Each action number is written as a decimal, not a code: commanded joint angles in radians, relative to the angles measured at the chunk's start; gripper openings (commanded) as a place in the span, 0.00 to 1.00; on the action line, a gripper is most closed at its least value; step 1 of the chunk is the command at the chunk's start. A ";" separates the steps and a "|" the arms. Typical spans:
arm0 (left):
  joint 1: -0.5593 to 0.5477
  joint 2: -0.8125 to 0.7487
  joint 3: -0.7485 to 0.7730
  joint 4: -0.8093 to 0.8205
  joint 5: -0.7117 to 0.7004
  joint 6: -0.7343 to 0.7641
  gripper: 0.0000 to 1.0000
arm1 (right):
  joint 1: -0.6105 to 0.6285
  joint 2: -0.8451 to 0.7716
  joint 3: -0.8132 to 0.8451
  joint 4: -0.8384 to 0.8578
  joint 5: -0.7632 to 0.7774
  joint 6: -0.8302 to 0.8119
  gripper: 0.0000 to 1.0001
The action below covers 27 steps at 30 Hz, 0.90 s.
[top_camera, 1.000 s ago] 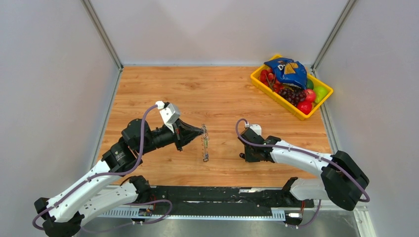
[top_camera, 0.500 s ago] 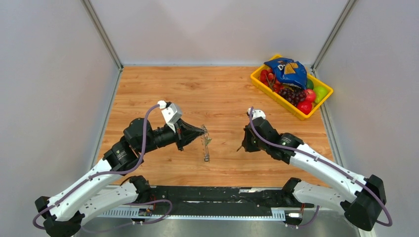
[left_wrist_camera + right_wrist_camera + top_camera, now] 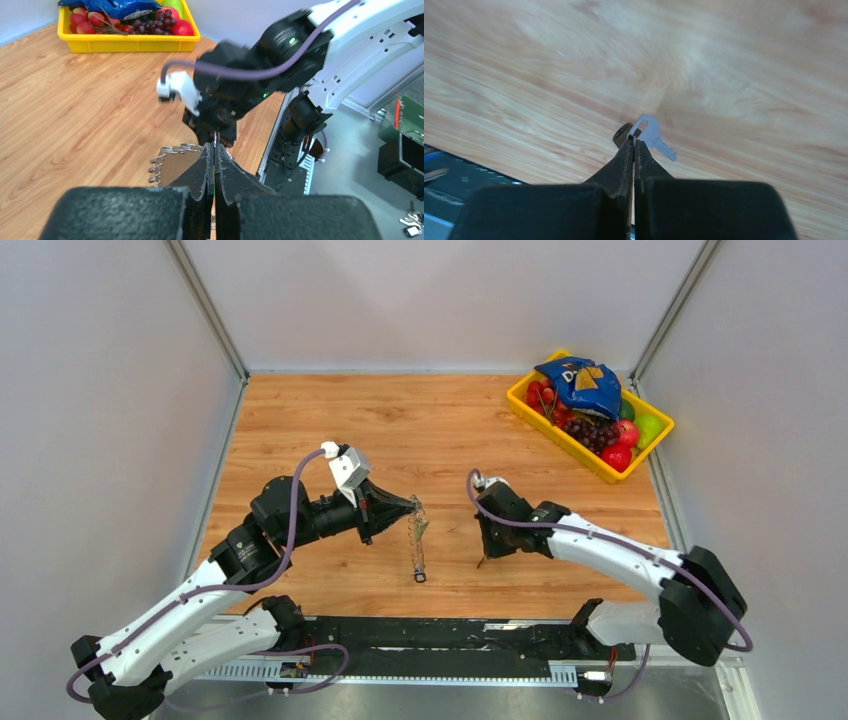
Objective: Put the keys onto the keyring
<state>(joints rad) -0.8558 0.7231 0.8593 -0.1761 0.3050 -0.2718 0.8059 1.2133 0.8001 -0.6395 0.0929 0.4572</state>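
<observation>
My left gripper [image 3: 410,506] is shut on the keyring [image 3: 416,540], a thin silver hoop that hangs edge-on from its tips well above the table. A small dark piece [image 3: 420,577] sits at the hoop's bottom end. In the left wrist view the fingertips [image 3: 215,146] pinch a thin metal edge, with the hoop's small loops [image 3: 162,161] to the left. My right gripper [image 3: 482,562] is a short way right of the hoop. In the right wrist view it [image 3: 634,140] is shut on the head of a small silver key [image 3: 655,141], held just above the wood.
A yellow basket [image 3: 522,400] of fruit with a blue snack bag [image 3: 580,385] stands at the back right, and also shows in the left wrist view [image 3: 125,45]. Grey walls enclose the wooden table [image 3: 400,430] on three sides.
My right arm swung out and back, and its gripper now sits closer to the hanging keyring, higher and to the left. My left gripper has barely moved; the hoop's lower end shifted slightly.
</observation>
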 commanded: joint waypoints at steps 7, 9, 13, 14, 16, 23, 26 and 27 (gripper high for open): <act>0.000 -0.015 0.049 0.020 0.000 0.009 0.00 | 0.005 0.131 -0.162 0.175 -0.062 0.071 0.05; 0.001 -0.013 0.049 0.019 0.002 0.008 0.00 | 0.005 0.137 -0.166 0.177 -0.056 0.080 0.11; 0.000 -0.011 0.049 0.020 0.003 0.008 0.00 | 0.004 0.109 -0.165 0.178 -0.059 0.092 0.20; 0.001 -0.012 0.048 0.020 0.003 0.008 0.00 | 0.005 0.099 -0.165 0.178 -0.060 0.094 0.21; 0.000 -0.012 0.047 0.021 0.003 0.007 0.00 | 0.005 0.083 -0.163 0.173 -0.061 0.099 0.23; 0.000 -0.015 0.046 0.022 0.005 0.009 0.00 | 0.004 0.043 -0.136 0.128 -0.035 0.106 0.24; 0.000 -0.015 0.044 0.023 0.006 0.009 0.00 | 0.005 0.040 -0.131 0.115 -0.028 0.106 0.25; 0.000 -0.015 0.044 0.025 0.007 0.010 0.00 | 0.005 0.042 -0.130 0.113 -0.026 0.106 0.24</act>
<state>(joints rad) -0.8558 0.7212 0.8597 -0.1993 0.3046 -0.2714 0.8093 1.2755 0.6460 -0.5129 0.0441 0.5407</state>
